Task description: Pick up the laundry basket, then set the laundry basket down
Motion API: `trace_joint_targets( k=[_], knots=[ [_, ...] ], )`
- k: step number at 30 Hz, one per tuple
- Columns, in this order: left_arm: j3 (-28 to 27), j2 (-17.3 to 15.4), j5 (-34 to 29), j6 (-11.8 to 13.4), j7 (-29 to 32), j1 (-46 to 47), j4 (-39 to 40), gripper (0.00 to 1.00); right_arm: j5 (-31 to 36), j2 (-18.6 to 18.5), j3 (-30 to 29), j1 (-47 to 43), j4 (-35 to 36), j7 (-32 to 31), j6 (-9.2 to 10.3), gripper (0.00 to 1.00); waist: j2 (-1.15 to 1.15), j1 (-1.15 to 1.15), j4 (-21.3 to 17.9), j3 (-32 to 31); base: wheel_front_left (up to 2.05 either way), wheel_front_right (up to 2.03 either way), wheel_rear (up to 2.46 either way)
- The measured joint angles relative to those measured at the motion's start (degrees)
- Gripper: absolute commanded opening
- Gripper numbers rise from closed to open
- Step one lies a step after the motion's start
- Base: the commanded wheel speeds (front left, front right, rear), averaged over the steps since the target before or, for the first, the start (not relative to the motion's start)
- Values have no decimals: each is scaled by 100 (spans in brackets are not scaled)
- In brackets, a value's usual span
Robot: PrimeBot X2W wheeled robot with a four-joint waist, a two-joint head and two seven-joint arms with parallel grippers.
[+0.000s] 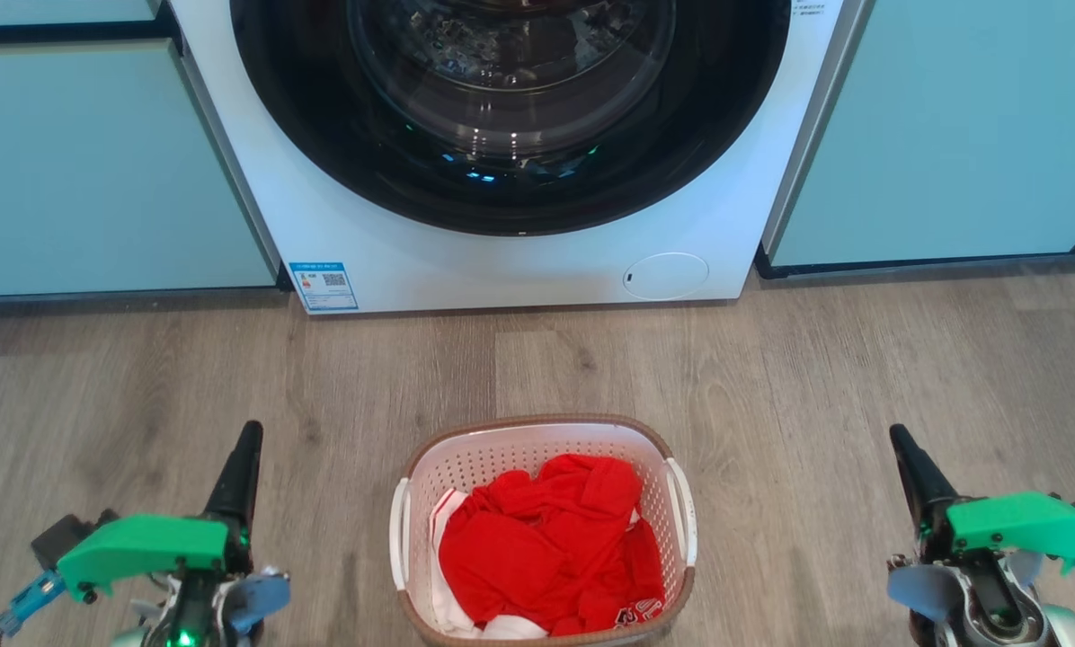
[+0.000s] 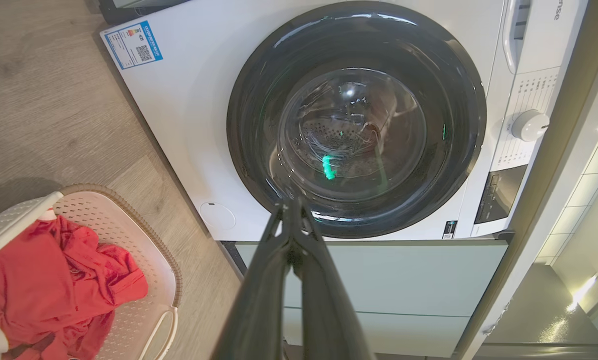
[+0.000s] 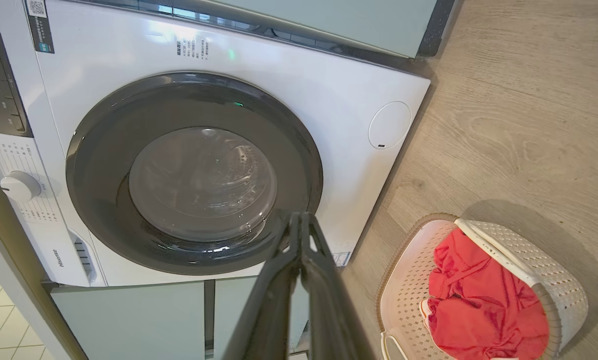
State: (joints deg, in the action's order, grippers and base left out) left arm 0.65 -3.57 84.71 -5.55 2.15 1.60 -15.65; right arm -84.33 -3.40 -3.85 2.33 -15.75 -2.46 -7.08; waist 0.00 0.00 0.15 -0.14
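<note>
Left claw (image 1: 249, 435) and right claw (image 1: 899, 438) closed, empty; basket (image 1: 537, 420) on wood floor (image 1: 816, 377) before a washing machine (image 1: 546, 270) between green cabinets (image 1: 97, 171).

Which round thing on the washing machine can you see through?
The big glass door in the middle of the washing machine: the drum shows through it. The small round cover low down and the knob are solid white.

1. I get bright, even, sharp pictures.
2. Glints dot the white washing machine's dark round glass door (image 1: 501, 135).
3. Wrist views bow at their edges.
4. The white perforated plastic basket (image 3: 544, 270) casts a soft shadow.
</note>
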Motion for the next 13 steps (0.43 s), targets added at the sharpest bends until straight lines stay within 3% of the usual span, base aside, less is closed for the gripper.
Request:
trace_joint_targets(
  k=[13],
  knots=[
    [-290, 4, 791, -154, 223, 124, -4, 0, -799, 0, -172, 5, 0, -210, 0, 0, 0, 0, -14, 31, 0, 0, 0]
  ],
)
